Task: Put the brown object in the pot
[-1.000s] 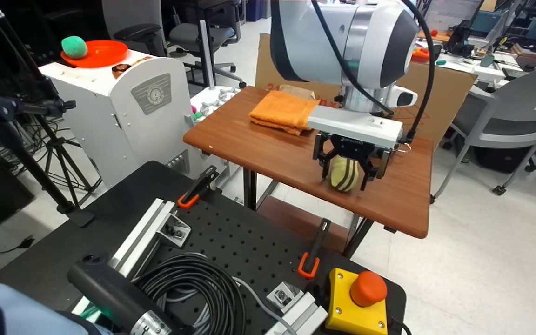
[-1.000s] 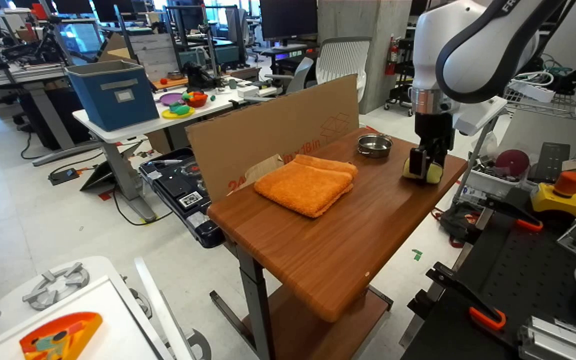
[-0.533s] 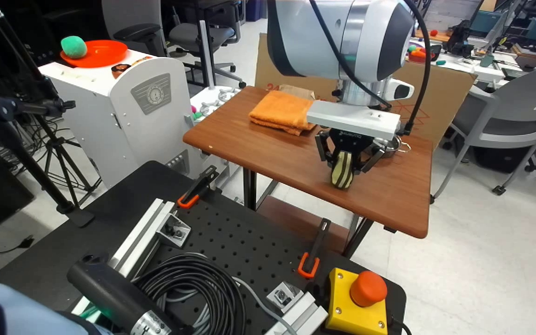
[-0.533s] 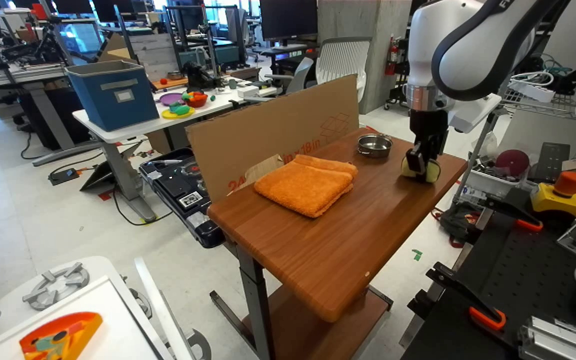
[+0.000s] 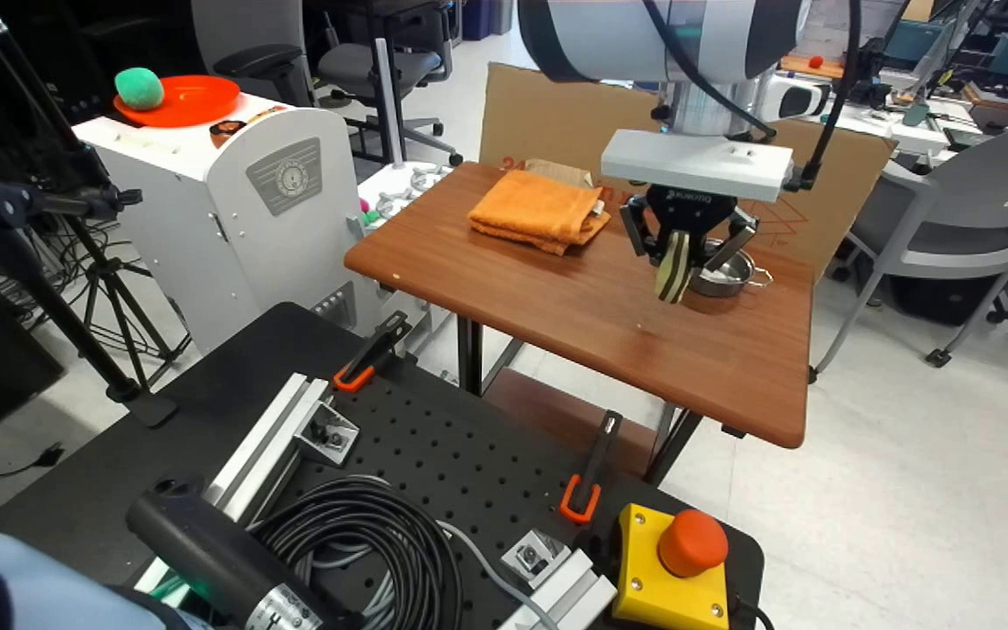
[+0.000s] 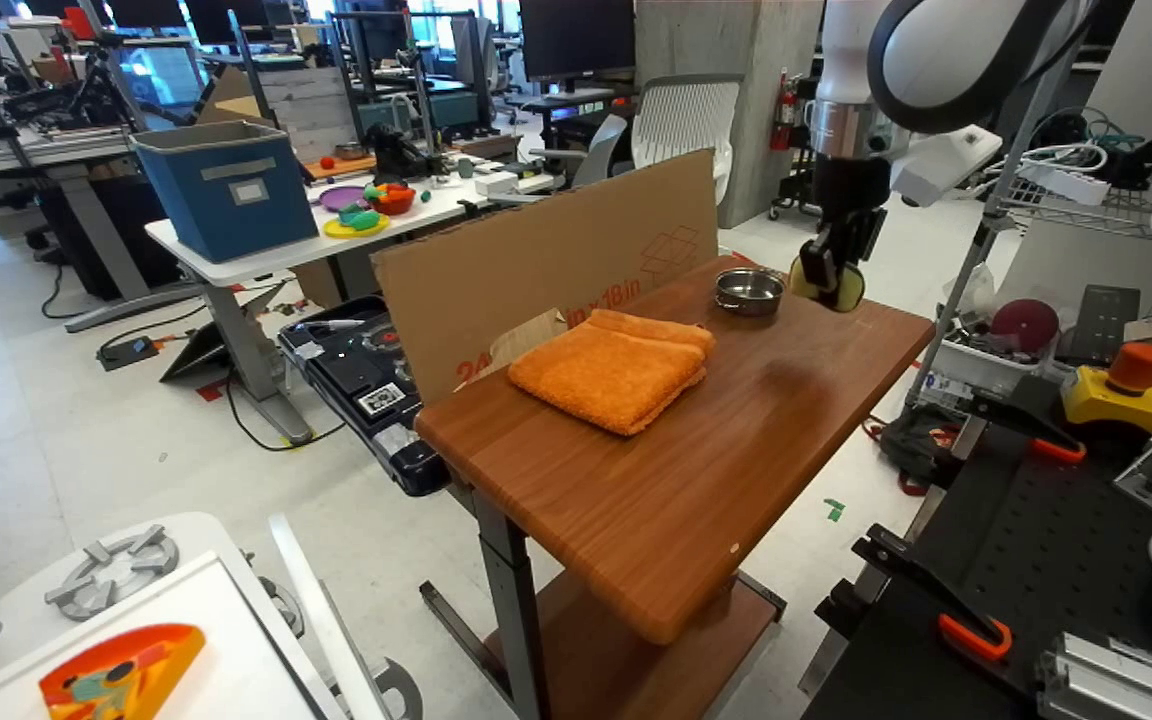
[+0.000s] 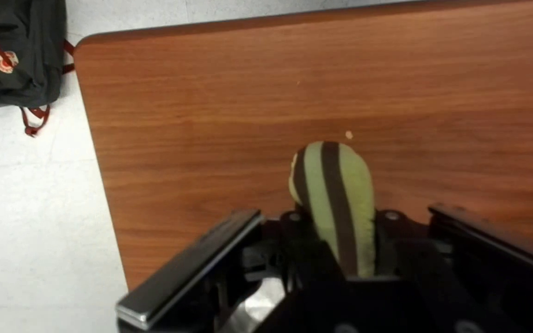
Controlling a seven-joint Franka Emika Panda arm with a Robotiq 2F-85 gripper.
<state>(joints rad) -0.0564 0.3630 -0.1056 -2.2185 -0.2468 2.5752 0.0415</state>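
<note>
The brown object (image 5: pixel 673 269), a rounded yellow-green lump with dark brown stripes, hangs above the table, squeezed between the fingers of my gripper (image 5: pixel 683 252). In an exterior view its shadow falls on the wood below the lump (image 6: pixel 850 290). The wrist view shows the striped lump (image 7: pixel 336 185) sticking out past the fingers, its lower part hidden by them. Shiny and shallow, the silver pot (image 6: pixel 749 290) stands on the table close to the held lump. My gripper partly covers the pot (image 5: pixel 723 278) in an exterior view. A bright metal patch, probably the pot (image 7: pixel 264 298), shows behind the left finger linkage.
A folded orange cloth (image 6: pixel 616 370) lies on the brown table (image 6: pixel 696 500). An upright cardboard sheet (image 6: pixel 556 265) borders the table's far side, behind the pot. A black perforated bench (image 5: pixel 434 446) with a red-and-yellow stop button (image 5: pixel 683 560) stands alongside.
One second ago the jaws stood open around the lump on the table. They closed on it, and the gripper has since risen with it and shifted towards the pot.
</note>
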